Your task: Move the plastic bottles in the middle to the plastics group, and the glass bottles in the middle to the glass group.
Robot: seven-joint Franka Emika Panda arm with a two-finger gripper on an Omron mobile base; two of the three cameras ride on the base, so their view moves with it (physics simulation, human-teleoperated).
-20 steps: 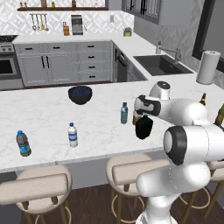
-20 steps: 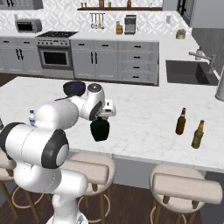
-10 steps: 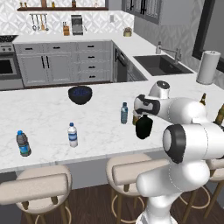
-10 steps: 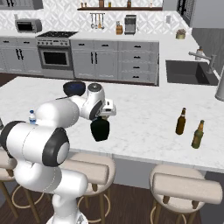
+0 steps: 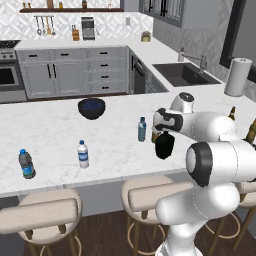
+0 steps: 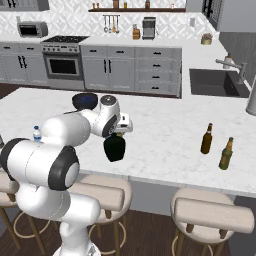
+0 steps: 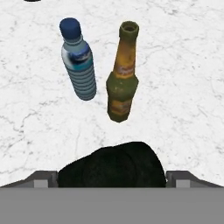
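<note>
The gripper (image 5: 164, 136) sits low over the island counter (image 5: 60, 130) with the squat black bottle (image 5: 164, 145) standing directly under it, its narrow neck running up between the fingers; the fingers stand wide apart, either side of the bottle's round body in the hand view. In the right base view the black bottle (image 6: 114, 148) still stands on the marble, with no lift yet to carry it across to the glass group. Just beyond it, seen along the hand, stand the green beer-type bottle (image 7: 122, 74) and the grey-blue water bottle (image 7: 79, 65), upright and close beside each other but apart, both unsorted in the middle. Far along the counter toward the sink side, the brown and the green bottle of the glass group stand upright near the edge, well apart from the hand. At the opposite end, the white-labelled bottle (image 5: 83, 154) and the blue-labelled bottle (image 5: 25, 163) mark the plastics group.
</note>
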